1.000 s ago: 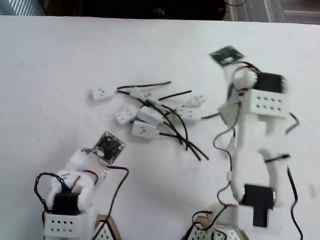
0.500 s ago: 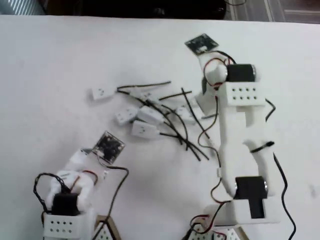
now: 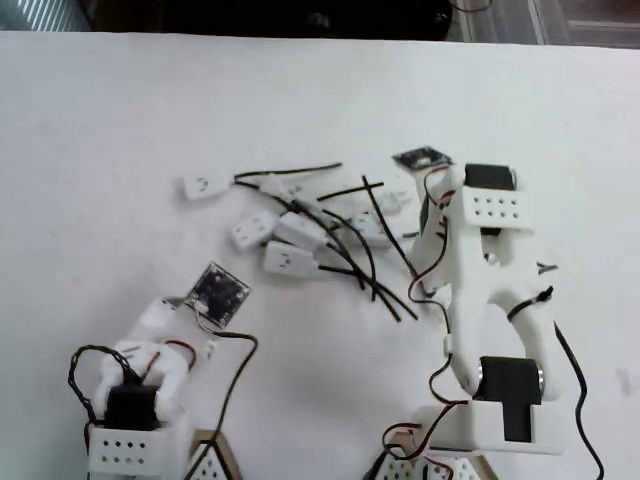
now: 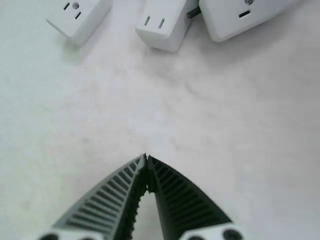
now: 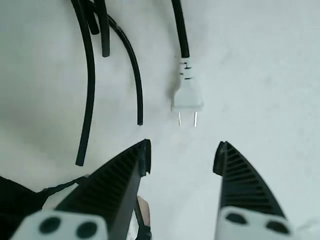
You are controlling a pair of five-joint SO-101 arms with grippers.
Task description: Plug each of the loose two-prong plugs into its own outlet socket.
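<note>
White plug (image 5: 187,95), black cords (image 5: 91,90), white outlet sockets (image 4: 162,22), grey ribbed left hand (image 4: 146,159).

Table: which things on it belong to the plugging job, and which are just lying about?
Job: white two-prong plug, black cords, outlet sockets, open right gripper, shut left gripper.
Lying about: dark shapes beyond the far edge of the table, too dim to name.

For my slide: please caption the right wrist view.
Right gripper, fingers open, faces a loose two-prong plug beside black cords.
</note>
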